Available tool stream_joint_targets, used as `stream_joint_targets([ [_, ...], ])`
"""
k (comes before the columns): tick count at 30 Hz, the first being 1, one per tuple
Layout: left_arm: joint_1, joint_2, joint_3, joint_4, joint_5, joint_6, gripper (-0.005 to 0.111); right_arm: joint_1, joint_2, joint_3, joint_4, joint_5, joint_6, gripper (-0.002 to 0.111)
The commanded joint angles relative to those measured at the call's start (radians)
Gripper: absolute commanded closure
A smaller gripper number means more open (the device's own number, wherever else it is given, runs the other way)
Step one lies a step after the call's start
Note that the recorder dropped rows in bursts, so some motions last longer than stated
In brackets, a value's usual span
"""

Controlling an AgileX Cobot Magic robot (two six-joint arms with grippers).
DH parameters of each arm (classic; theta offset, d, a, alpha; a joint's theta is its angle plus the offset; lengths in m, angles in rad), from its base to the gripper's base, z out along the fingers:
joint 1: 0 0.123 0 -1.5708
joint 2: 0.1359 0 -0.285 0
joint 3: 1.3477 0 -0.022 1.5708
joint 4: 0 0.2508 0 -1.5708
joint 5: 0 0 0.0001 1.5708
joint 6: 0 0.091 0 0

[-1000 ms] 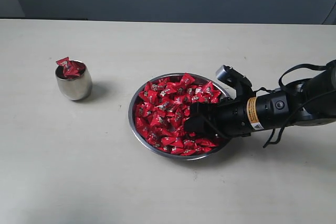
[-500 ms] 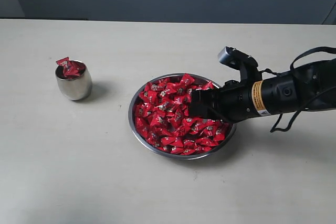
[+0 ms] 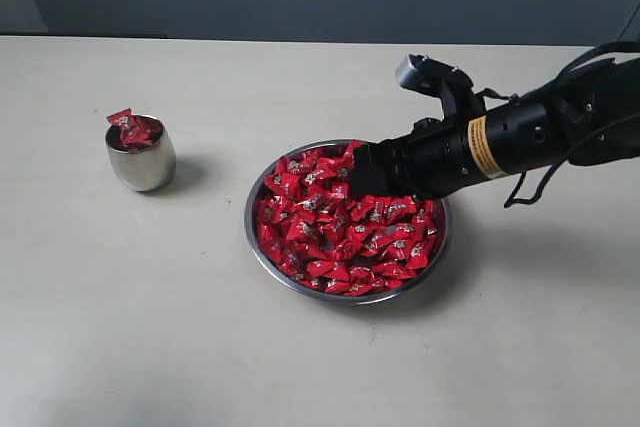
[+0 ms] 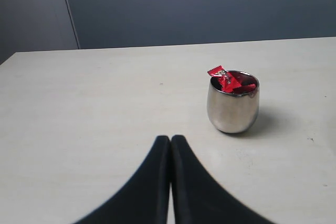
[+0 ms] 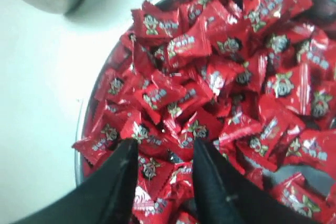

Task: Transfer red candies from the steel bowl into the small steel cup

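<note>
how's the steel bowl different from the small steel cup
The steel bowl is wide and shallow; the small steel cup is narrow and rounded. The bowl is heaped with red candies; the cup holds a few, one poking above its rim. The right gripper hangs over the bowl, not the cup. Both are shiny steel.

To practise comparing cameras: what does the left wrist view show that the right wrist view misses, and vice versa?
Only the left wrist view: the shut left gripper and the small steel cup's whole body. Only the right wrist view: the steel bowl, heaped full, and the open right gripper. Both: red candies, some of the cup, the pale table.
</note>
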Motion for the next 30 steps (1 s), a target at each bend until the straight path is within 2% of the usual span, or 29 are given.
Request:
stream_joint_targets([
  [1,0.001,-0.004,0.004,0.001,0.001,-0.001,0.106,-0.003,-0.007,-0.026,-0.016,0.029,0.001,0.073],
  [9,0.001,-0.004,0.004,0.001,0.001,-0.001,0.106,-0.003,-0.026,-0.026,-0.016,0.056,-0.211,0.074],
  [12,0.001,-0.004,0.004,0.001,0.001,-0.001,0.106,-0.003,-0.067,-0.026,-0.016,0.151,-0.205,0.086],
  [13,0.001,-0.004,0.004,0.001,0.001,-0.001,0.106,-0.003,-0.109,-0.026,-0.016,0.201,-0.200,0.100],
  [14,0.001,-0.004,0.004,0.001,0.001,-0.001,0.106,-0.003,-0.128,-0.026,-0.016,0.221,-0.197,0.105],
  [16,0.001,-0.004,0.004,0.001,0.001,-0.001,0.106,-0.003,-0.205,-0.021,-0.016,0.306,-0.180,0.109],
  [19,0.001,-0.004,0.004,0.001,0.001,-0.001,0.106,-0.003,-0.368,0.088,-0.016,0.527,-0.188,0.109],
  [24,0.001,-0.004,0.004,0.001,0.001,-0.001,0.106,-0.003,-0.672,0.322,-0.012,0.589,-0.203,0.109],
  [30,0.001,-0.004,0.004,0.001,0.001,-0.001,0.106,-0.003,-0.960,0.558,0.036,0.691,-0.061,0.109],
])
